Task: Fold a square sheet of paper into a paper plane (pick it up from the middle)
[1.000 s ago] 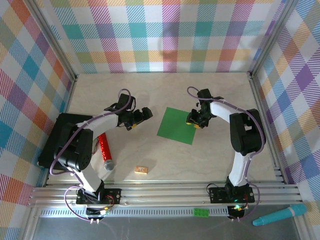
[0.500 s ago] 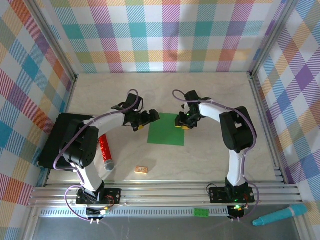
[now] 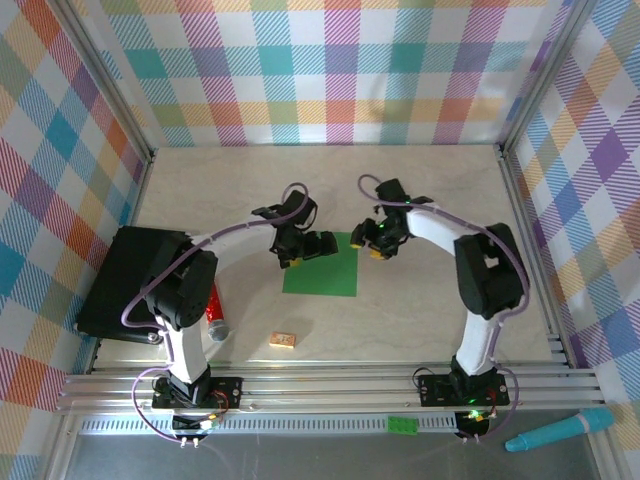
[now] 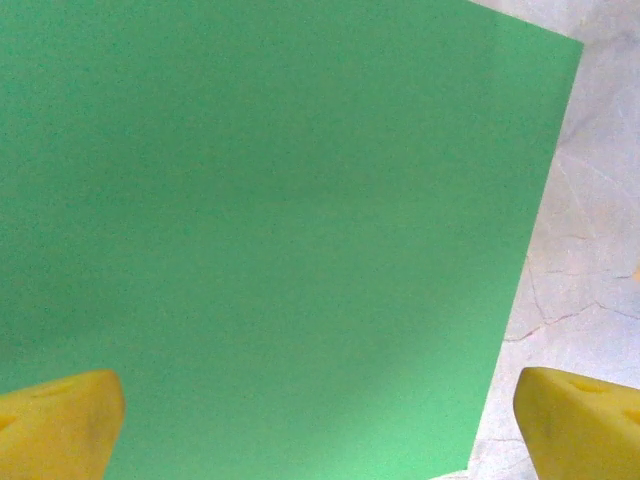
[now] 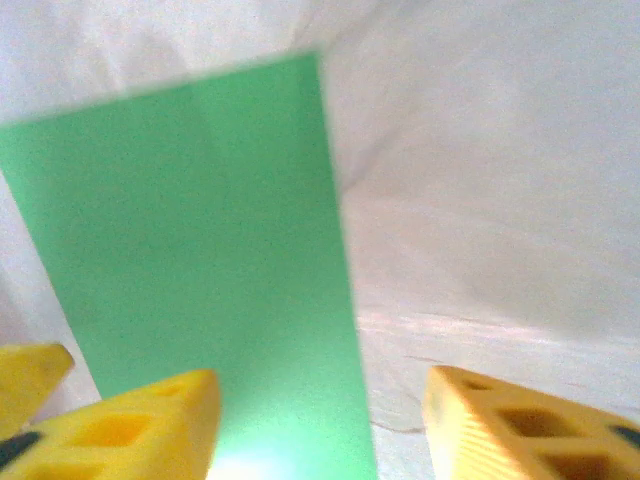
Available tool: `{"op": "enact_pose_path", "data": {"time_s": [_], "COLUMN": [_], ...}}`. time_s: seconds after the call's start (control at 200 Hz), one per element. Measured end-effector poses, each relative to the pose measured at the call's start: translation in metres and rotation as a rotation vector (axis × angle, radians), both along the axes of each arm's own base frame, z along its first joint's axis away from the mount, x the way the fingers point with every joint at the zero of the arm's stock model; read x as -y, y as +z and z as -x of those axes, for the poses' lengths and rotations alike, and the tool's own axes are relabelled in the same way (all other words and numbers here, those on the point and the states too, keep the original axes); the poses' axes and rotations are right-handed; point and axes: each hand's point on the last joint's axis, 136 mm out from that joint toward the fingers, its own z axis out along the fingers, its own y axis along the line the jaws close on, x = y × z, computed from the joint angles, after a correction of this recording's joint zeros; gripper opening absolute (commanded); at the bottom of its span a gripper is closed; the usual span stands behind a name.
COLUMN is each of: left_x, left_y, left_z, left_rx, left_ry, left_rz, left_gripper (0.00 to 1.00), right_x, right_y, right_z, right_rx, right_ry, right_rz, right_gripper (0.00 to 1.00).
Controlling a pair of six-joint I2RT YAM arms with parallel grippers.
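In the top view, the far left corner of the square sheet of paper (image 3: 322,268) is being covered by the left pincer (image 3: 310,250), and its far right corner is being overlapped by the right pincer (image 3: 376,243), so neither corner is being seen there. In the left wrist view the sheet (image 4: 270,230) is being cut off at the left, top and bottom of the frame; one full straight edge and two corners are being shown at the right, against the pale desk (image 4: 600,200). The right wrist view is being blurred, and the sheet (image 5: 200,250) is being cut off at the bottom; a third yellow piece at the lower left cannot be identified.

The sheet is being shown lying flat on the desk (image 3: 420,180), unfolded, between the two pincers. The left pincer (image 4: 320,425) is being held wide open above the sheet, one yellow fingertip (image 4: 55,420) over the green paper and the other (image 4: 580,420) just past its edge, over the desk. The right pincer (image 5: 320,420) is also being held with its jaws apart, nothing being gripped: the sheet's edge is being seen running between them, one finger (image 5: 150,425) over the paper and the other (image 5: 530,430) over the bare desk beside it. Whether any fingertip is touching the paper cannot be told.
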Motion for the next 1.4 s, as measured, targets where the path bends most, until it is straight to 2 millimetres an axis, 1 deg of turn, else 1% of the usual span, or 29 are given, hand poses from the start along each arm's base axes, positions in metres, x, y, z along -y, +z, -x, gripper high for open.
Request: {"op": "enact_pose_path", "data": {"time_s": [0.05,0.07,0.14,0.255,0.36,0.47,0.6,0.725,0.84,0.94,1.4], "left_x": [0.006,0.007,0.013,0.024,0.029,0.026,0.021,0.019,0.016,0.017,0.011], "left_y": [0.0,0.0,-0.002,-0.007,-0.016,-0.025,-0.029,-0.032,-0.04,-0.039,-0.044], "left_z": [-0.002,-0.002,-0.002,-0.003,-0.004,-0.002,-0.003,-0.002,-0.001,-0.001,0.0], "left_rx": [0.007,0.008,0.011,0.011,0.0,-0.021,-0.034,-0.041,-0.056,-0.055,-0.03], "left_ry": [-0.026,-0.036,-0.074,-0.138,-0.176,-0.188,-0.178,-0.171,-0.165,-0.159,-0.143], "left_rz": [-0.029,-0.043,-0.094,-0.173,-0.239,-0.288,-0.321,-0.333,-0.359,-0.362,-0.389], "left_gripper": [1.0,1.0,1.0,1.0,0.98,0.96,0.9,0.89,0.86,0.84,0.78], "right_x": [0.013,0.021,0.039,0.056,0.064,0.067,0.07,0.069,0.069,0.068,0.069], "right_y": [0.009,0.012,0.015,0.008,-0.002,-0.007,-0.008,-0.008,-0.007,-0.008,-0.01], "right_z": [-0.005,-0.008,-0.012,-0.009,-0.002,0.001,0.001,0.001,0.0,0.001,0.002], "right_rx": [0.029,0.042,0.058,0.051,0.032,0.021,0.021,0.022,0.023,0.019,0.01], "right_ry": [-0.043,-0.068,-0.125,-0.168,-0.181,-0.187,-0.193,-0.193,-0.191,-0.193,-0.201], "right_rz": [0.009,0.019,0.043,0.091,0.124,0.14,0.143,0.141,0.136,0.134,0.135], "right_gripper": [0.81,0.82,0.88,0.95,0.96,0.96,0.95,0.95,0.95,0.95,0.95]}}
